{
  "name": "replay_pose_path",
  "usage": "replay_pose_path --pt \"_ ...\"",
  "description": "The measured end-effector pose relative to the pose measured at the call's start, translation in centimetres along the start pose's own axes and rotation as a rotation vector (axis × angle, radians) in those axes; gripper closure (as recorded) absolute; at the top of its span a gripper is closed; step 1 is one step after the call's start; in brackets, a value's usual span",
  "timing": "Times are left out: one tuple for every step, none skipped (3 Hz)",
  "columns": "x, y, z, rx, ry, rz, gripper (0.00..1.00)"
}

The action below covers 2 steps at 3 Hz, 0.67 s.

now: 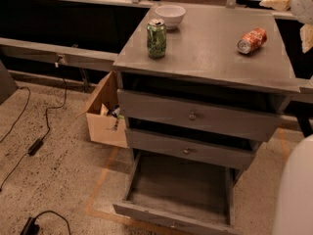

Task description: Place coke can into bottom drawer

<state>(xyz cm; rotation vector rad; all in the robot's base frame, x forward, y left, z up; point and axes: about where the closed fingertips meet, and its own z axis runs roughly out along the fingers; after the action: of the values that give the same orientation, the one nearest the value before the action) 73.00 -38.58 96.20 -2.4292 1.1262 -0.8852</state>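
Note:
The coke can lies on its side on the right part of the grey cabinet top. The bottom drawer is pulled out, and its shallow grey tray is empty. My gripper shows only partly at the upper right edge, to the right of the coke can, a little above the cabinet top and apart from the can. A white part of my arm fills the lower right corner, beside the open drawer.
A green can stands upright on the left of the cabinet top, with a white bowl behind it. The two upper drawers are shut. An open cardboard box sits on the floor to the left, and cables lie further left.

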Motion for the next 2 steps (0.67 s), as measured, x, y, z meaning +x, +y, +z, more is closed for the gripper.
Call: replay_pose_path --pt "1.4 0.3 1.7 -0.048 0.039 -0.035 0.00" --pt "1.8 0.2 3.3 -0.083 0.057 -0.084 0.00"
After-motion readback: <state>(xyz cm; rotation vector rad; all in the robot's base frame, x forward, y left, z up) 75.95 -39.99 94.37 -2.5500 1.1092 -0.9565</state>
